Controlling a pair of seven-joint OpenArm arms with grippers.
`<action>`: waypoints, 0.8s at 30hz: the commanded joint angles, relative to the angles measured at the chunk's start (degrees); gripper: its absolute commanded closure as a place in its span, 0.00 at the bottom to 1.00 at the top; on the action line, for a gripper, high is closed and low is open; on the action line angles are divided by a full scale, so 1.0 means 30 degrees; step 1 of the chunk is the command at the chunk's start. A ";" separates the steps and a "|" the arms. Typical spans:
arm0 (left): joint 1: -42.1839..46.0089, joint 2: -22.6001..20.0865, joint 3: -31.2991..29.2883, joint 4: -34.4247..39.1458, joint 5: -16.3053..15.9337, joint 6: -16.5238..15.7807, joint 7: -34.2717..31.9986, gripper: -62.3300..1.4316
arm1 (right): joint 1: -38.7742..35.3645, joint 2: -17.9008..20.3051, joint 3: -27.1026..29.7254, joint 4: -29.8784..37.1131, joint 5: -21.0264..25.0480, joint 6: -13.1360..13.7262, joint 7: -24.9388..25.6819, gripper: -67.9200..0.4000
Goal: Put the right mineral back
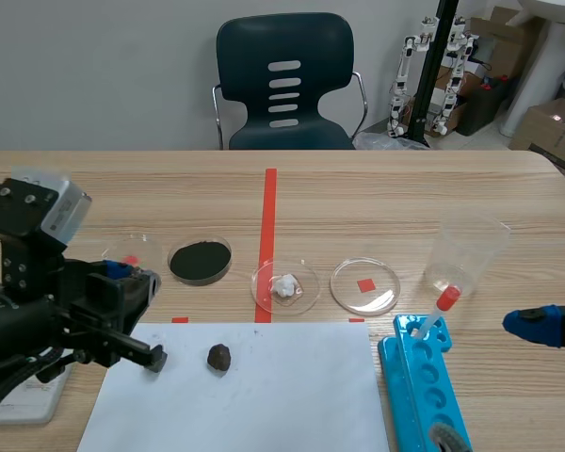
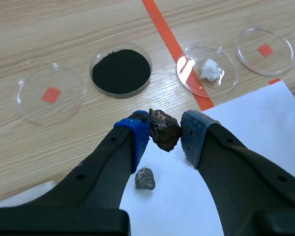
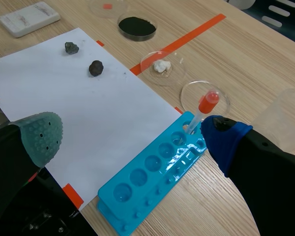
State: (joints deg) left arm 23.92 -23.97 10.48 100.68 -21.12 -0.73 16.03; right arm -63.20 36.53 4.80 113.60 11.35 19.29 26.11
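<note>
1. Where the white paper sheet (image 1: 282, 395) covers the near part of the table, a dark brown mineral (image 1: 218, 358) lies on it, loose, with a smaller grey stone (image 2: 145, 178) near it.
2. The left gripper (image 2: 164, 136) hovers above the paper with its jaws nearly shut. Its own camera shows the dark mineral in the gap between the blue pads (image 2: 137, 135), but the other views show it lying free on the sheet.
3. The right gripper (image 3: 132, 136) hovers at the table's right side, jaws wide apart and holding nothing, near a blue tube rack (image 1: 424, 395) that carries a red-capped dropper (image 1: 441, 309).
4. Beyond the paper, four clear dishes stand in a row: an empty left dish (image 2: 34, 105), one holding black powder (image 1: 200, 261), one holding a white lump (image 1: 284, 287), and an empty right dish (image 1: 383, 278).
</note>
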 commanded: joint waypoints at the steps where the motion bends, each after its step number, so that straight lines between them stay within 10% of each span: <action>1: -0.0670 0.0044 0.0670 -0.0124 0.0262 -0.0262 -0.0401 0.72 | 0.0117 -0.0007 0.0000 0.0109 0.0146 0.0007 0.0211 0.14; 24: -0.9566 0.3242 0.9697 -0.9275 0.2645 -0.0539 -0.0240 0.72 | 0.0117 -0.0007 0.0000 0.0109 0.0146 0.0007 0.0211 0.14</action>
State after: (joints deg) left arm -4.49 -15.05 39.38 71.42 -13.19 -2.20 16.23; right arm -63.20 36.53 4.80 113.60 11.35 19.31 26.11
